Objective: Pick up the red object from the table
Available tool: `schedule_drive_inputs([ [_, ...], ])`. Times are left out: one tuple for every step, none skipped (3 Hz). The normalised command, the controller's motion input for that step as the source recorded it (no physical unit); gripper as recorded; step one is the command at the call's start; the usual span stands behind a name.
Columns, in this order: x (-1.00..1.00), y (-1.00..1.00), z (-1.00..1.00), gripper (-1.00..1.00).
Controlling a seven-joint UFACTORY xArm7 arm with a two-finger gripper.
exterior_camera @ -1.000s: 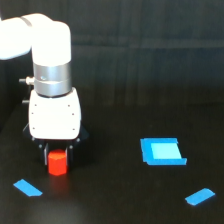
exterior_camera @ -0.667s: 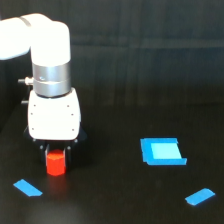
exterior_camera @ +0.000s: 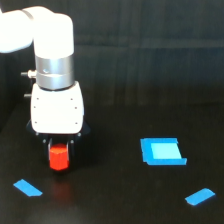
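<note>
The tool [exterior_camera: 58, 150] points straight down at the exterior view's left, under a white arm [exterior_camera: 47, 45]. Its dark fingers stand on both sides of the red block [exterior_camera: 58, 157], closed on it. If the block touches the black bench [exterior_camera: 115, 200] or is a little above it, I cannot tell. A blue strip [exterior_camera: 27, 187] lies near, lower left. A blue patch [exterior_camera: 162, 151] and another strip [exterior_camera: 200, 196] lie well apart, on the right.
</note>
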Motion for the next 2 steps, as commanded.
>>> schedule_drive_inputs([
  [0.22, 0.14, 1.00, -0.90],
  [0.27, 0.41, 0.99, -0.99],
])
